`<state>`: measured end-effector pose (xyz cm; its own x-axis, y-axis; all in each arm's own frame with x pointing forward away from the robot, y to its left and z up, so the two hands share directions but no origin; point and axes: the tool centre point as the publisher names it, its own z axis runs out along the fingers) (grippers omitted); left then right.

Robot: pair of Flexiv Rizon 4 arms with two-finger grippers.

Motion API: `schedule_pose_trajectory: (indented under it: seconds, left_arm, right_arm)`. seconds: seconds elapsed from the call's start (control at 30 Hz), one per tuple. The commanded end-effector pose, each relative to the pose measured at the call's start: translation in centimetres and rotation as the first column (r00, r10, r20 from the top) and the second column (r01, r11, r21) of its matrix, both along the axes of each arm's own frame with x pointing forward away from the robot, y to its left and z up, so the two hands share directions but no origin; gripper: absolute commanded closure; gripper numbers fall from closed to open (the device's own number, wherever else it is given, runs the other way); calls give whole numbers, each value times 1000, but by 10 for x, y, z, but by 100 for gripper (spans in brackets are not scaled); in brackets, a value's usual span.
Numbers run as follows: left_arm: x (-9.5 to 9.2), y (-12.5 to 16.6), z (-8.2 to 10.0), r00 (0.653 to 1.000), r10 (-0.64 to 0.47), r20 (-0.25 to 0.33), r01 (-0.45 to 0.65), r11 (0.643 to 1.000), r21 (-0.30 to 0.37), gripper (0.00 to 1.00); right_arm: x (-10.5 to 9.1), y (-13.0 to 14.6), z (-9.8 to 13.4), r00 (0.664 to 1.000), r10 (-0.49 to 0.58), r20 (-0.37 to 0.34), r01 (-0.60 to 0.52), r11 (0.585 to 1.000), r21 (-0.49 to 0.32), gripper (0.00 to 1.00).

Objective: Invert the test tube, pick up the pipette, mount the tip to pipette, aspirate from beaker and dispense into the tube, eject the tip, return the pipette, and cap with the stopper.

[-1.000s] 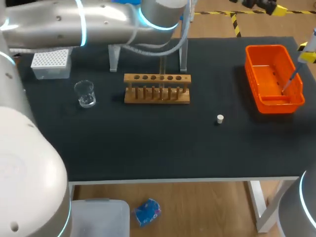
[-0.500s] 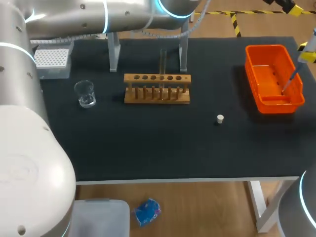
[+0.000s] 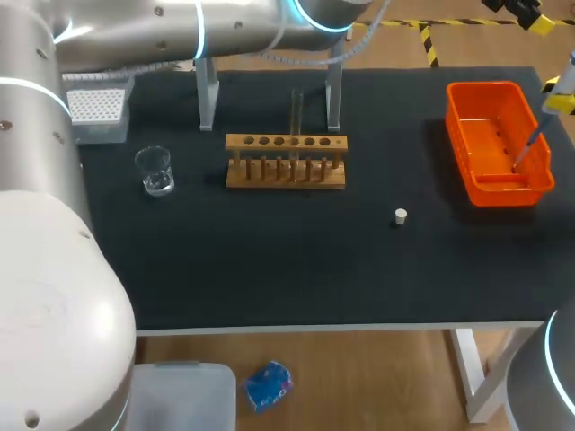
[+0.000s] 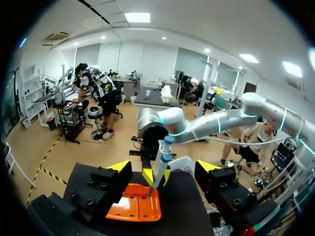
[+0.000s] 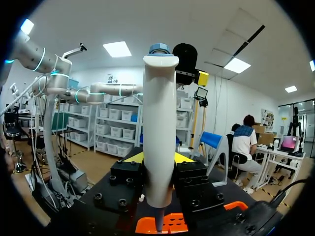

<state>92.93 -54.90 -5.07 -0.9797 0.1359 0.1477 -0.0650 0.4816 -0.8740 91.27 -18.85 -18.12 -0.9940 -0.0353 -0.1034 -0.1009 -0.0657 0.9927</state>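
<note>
My right tool (image 5: 158,158): pinching the pipette (image 5: 160,142) from both sides, its thin end down over the orange basket (image 3: 455,126) at the table's (image 3: 269,260) right end.
My left tool (image 4: 163,168): fingers spread, nothing between them, facing the pipette.
Test tube (image 3: 296,109): upright in the wooden rack (image 3: 286,177).
Stopper (image 3: 401,215): on the table, apart from the rack.
Beaker (image 3: 155,170): near the tip box (image 3: 94,112).
</note>
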Motion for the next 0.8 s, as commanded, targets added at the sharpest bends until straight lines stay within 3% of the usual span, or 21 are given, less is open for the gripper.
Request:
schedule_pose_trajectory:
  seconds: [0.03, 0.23, 0.37, 0.8]
  left_arm:
    - [0, -7, -5, 1000, -8, 4, 8, 1000, -19, 100]
    - [-3, -17, -5, 1000, -2, 22, 3, 999, -39, 100]
    - [-4, -28, -9, 1000, -22, 1, 22, 997, -67, 100]
    - [-4, -28, -9, 1000, -22, 1, 22, 997, -67, 100]
  right_arm:
    - [2, -2, -1, 1000, 6, 1, -6, 1000, 0, 100]
    - [2, -2, -1, 1000, 6, 1, -6, 1000, 0, 100]
    - [2, -2, -1, 1000, 6, 1, -6, 1000, 0, 100]
    - [2, -2, -1, 1000, 6, 1, -6, 1000, 0, 100]
